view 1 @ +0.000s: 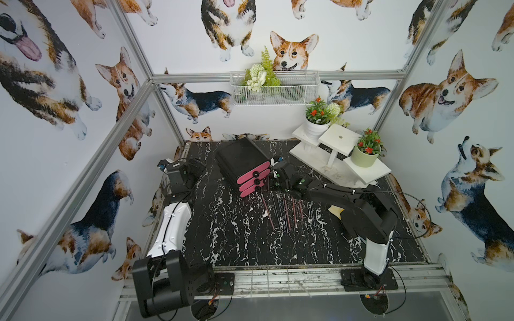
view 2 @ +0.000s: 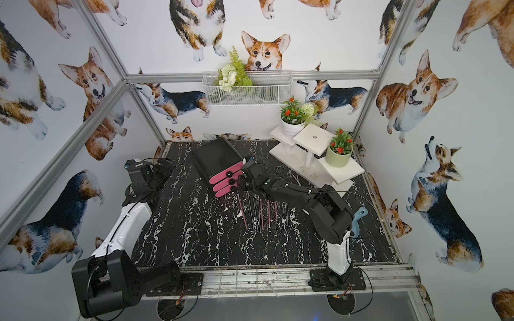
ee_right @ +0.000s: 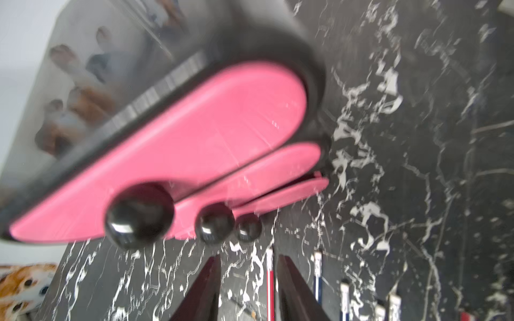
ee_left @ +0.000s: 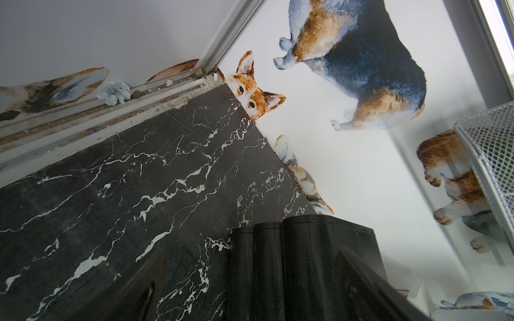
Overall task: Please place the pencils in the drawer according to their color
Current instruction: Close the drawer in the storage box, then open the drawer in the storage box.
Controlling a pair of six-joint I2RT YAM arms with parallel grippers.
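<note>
In both top views is seen the black marble tabletop (view 1: 222, 250), on which the black three-drawer cabinet (view 1: 239, 157) is set askew toward the far edge. Its three pink fronts are seen shut or nearly so; whether the lowest is slightly ajar cannot be told. The left gripper (view 1: 201, 166) is held near the cabinet's rear corner, jaws spread wide and empty; no contact with the cabinet is seen. The right gripper (ee_right: 247, 259) is poised just before the cabinet's front, near the round black knobs (ee_right: 139, 215), its jaws partly parted and clamped on nothing; a pink pencil is seen through the gap, lying on the table beneath. The pencils (view 1: 286, 212) are laid side by side on the marble, close together, their far ends just in front of the lowest drawer.

Several slips are to be feared. The cabinet is braced by nothing, so it may be dragged rather than opened when a knob is pulled. The glossy knob may be lost from the jaws. A low drawer drawn out may shove the pencil ends. Two neighbouring pencils may be pinched together, and dark ones may be missed against the dark stone.
</note>
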